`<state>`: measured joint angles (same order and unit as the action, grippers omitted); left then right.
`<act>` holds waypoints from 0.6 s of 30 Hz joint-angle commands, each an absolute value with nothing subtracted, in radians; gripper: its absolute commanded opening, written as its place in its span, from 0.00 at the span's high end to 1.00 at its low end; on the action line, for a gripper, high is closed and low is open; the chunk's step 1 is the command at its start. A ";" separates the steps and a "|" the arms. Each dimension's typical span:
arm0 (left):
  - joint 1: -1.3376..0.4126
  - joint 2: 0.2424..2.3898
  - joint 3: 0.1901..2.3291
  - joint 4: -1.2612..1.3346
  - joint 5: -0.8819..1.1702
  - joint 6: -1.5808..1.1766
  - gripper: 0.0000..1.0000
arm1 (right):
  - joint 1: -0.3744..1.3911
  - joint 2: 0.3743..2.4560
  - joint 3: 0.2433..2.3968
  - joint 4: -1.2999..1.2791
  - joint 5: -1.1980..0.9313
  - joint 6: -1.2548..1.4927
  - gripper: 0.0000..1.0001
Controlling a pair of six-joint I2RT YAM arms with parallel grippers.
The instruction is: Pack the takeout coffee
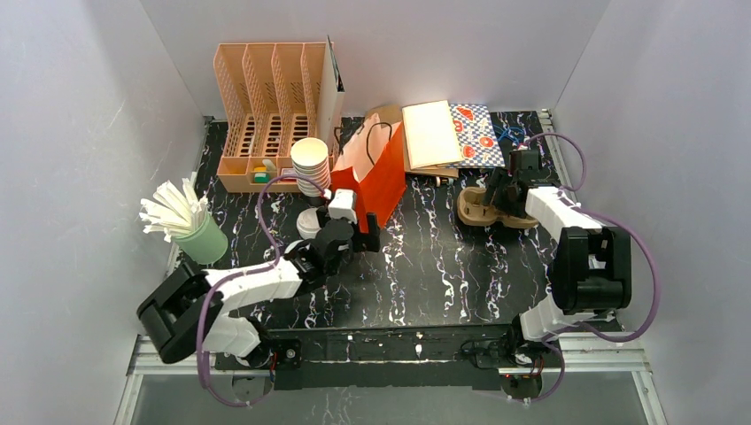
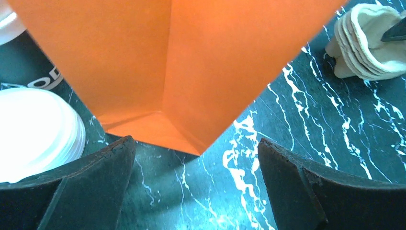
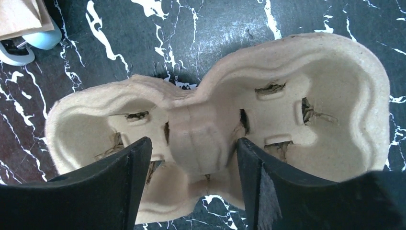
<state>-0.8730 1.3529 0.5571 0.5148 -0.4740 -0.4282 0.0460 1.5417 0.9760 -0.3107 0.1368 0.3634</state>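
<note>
White walls (image 1: 71, 133); black white-veined tabletop (image 1: 425, 266); even light.

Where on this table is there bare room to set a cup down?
The widest bare patch of table lies between the orange bag and the pulp carrier, running forward to the arm bases. The back left is crowded: organizer, white cup stack and bag stand close together. The back right holds papers and the carrier itself.
</note>
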 commanded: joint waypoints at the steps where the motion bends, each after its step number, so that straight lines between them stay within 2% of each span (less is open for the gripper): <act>1: -0.871 1.233 0.536 0.363 -0.442 -0.472 0.03 | 0.041 1.566 1.036 -0.303 0.102 0.362 0.31; 5: -0.881 1.107 0.581 0.193 -0.279 -0.595 0.16 | 0.043 1.524 1.006 -0.305 0.023 0.364 0.45; 9: -0.928 1.046 0.553 0.206 -0.164 -0.719 0.20 | 0.048 1.438 0.929 -0.316 -0.071 0.353 0.51; 13: -1.020 1.053 0.560 0.221 -0.191 -0.772 0.21 | 0.076 1.356 0.856 -0.352 -0.162 0.339 0.52; 18: -1.060 1.147 0.530 0.391 -0.165 -0.844 0.21 | 0.202 1.275 0.810 -0.436 -0.203 0.360 0.51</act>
<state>-1.0458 1.0916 0.5495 0.2821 -0.1947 -0.7555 0.1173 1.3445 0.8326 -0.3786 -0.1169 0.3550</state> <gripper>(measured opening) 0.788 0.553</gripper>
